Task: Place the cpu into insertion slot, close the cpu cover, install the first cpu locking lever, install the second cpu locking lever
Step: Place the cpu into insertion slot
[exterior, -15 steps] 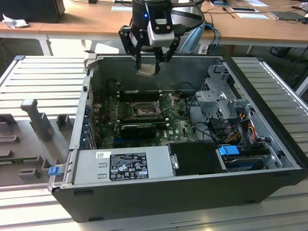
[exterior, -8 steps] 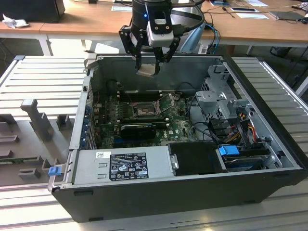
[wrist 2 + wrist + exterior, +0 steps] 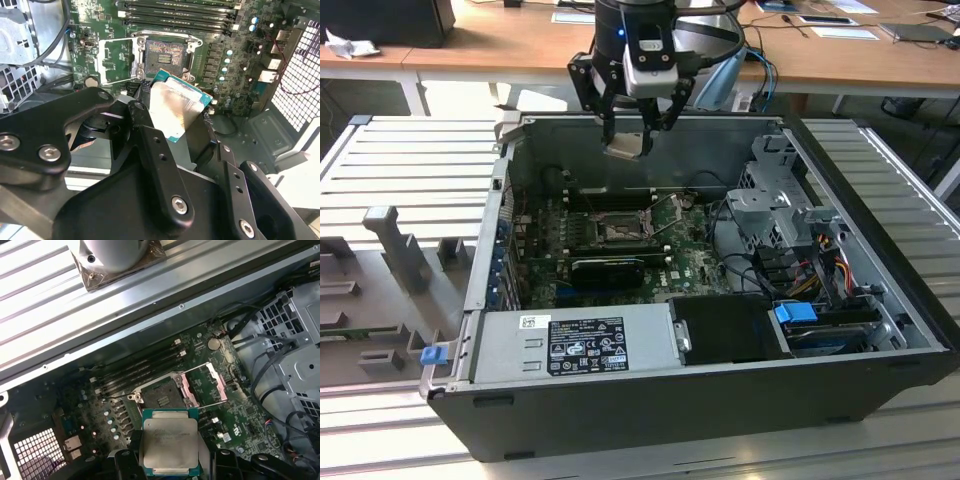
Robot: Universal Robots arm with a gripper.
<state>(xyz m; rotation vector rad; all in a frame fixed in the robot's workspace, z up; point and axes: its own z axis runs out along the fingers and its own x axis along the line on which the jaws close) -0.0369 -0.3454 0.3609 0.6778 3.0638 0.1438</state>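
The cpu (image 3: 625, 147) hangs in the air, clamped by two opposite edges between the gripper's (image 3: 635, 128) black fingers (image 3: 125, 462). In both wrist views its silver-grey metal top faces the camera, with the green rim showing around it (image 3: 169, 442) (image 3: 177, 107). In the exterior view it sits slightly tilted, about level with the case's upper rim and well above the board.

Below it the socket (image 3: 162, 395) is bare, its field of contacts uncovered. The cover (image 3: 205, 382) is swung open and rests to one side of the socket, hinged at the socket's edge, with the green board showing through its square window. A thin lever (image 3: 220, 403) runs just beside the cover's free edge. Memory slots (image 3: 180, 12) lie in a row just beyond the socket.

The arm comes down from above at the far side of the case (image 3: 650, 415). Its wrist is roughly upright and the gripper points down into the open box, over the far part of the board (image 3: 695, 255). In the exterior view the socket (image 3: 615, 232) lies nearer the camera than the gripper, and a long black card (image 3: 607, 270) lies nearer again.

A silver power supply (image 3: 575, 345) fills the near side of the case, and a metal drive cage (image 3: 775, 205) with bundled cables stands at the exterior view's right. The case rests on a ribbed metal table (image 3: 410, 170), with a wooden desk (image 3: 500, 40) behind.
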